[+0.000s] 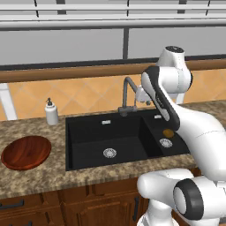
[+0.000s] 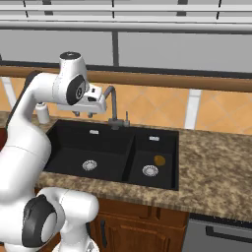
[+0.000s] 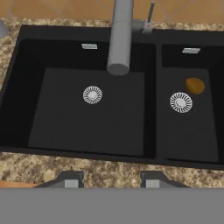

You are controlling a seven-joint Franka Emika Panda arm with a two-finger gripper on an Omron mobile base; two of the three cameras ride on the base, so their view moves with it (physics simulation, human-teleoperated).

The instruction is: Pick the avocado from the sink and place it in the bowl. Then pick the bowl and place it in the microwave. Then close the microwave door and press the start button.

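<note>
Hovering above the sink [image 1: 128,137] with my gripper [image 2: 82,114] parted and empty, I judge nothing done yet: the avocado [image 3: 194,85] lies in the right basin by its drain, the bowl [image 1: 26,152] sits empty on the left counter.

Base views flank the sink [image 1: 110,137]; hand view looks straight down
</note>
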